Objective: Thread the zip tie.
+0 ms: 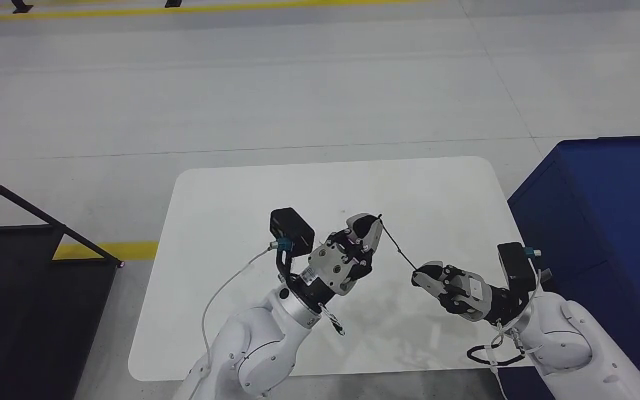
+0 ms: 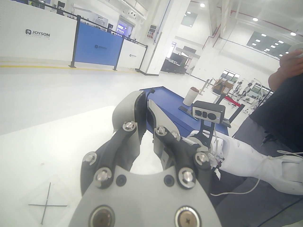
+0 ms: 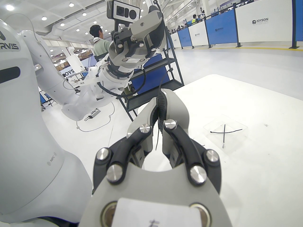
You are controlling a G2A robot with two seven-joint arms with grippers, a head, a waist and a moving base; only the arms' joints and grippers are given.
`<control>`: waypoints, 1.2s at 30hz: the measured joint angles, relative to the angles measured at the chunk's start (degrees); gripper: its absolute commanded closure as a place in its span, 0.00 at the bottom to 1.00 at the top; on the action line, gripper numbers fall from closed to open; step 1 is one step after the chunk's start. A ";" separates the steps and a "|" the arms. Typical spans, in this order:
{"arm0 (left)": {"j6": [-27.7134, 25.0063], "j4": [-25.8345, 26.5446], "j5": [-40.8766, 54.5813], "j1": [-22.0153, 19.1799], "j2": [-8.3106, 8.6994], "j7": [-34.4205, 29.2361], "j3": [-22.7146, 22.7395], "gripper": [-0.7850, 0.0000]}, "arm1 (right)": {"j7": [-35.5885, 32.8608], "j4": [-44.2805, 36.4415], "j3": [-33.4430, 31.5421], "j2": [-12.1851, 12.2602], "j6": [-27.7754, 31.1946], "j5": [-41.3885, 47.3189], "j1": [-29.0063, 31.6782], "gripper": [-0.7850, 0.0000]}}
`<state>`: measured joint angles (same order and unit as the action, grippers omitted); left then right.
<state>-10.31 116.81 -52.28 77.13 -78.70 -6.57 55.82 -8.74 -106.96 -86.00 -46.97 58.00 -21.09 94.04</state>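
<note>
Step in hand: lining up before insertion; no loop made yet.

Left gripper [image 1: 370,228] is clamped on the tie [image 1: 397,245] at its head [image 3: 155,1], which juts just past the fingertips. Right gripper [image 1: 427,273] is pinched shut on the strap's far end, and a short tip pokes back between its fingers toward the wrist. The strap runs straight from one gripper to the other, above the table [image 1: 250,220].

Next move, as I read it: curl the strap round and bring the tip to the head's slot. This likely needs the tip out ahead of the fingers and fine aim.

Pose: both arms are raised off the table, grippers near and angled toward each other. A black cross is on the table beyond the right gripper.
</note>
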 measured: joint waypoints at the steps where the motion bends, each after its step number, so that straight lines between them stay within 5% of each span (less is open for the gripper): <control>1: 0.12 -0.03 0.04 0.07 0.00 -0.07 -0.03 1.00 | 0.00 0.00 0.00 0.00 0.00 0.00 0.00 1.00; 12: 0.53 -1.42 2.35 -1.22 -0.16 -6.54 -1.27 1.00 | 0.00 0.00 0.00 0.00 0.00 0.00 0.00 1.00; 36: 11.27 -4.13 32.70 -4.47 -1.19 -18.88 2.10 1.00 | 2.26 -1.48 -1.22 -0.64 -2.67 -5.37 -0.01 1.00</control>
<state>0.96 112.68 -19.58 72.66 -79.89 -25.45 57.91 -6.48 -108.44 -87.23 -47.61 55.33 -26.45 94.02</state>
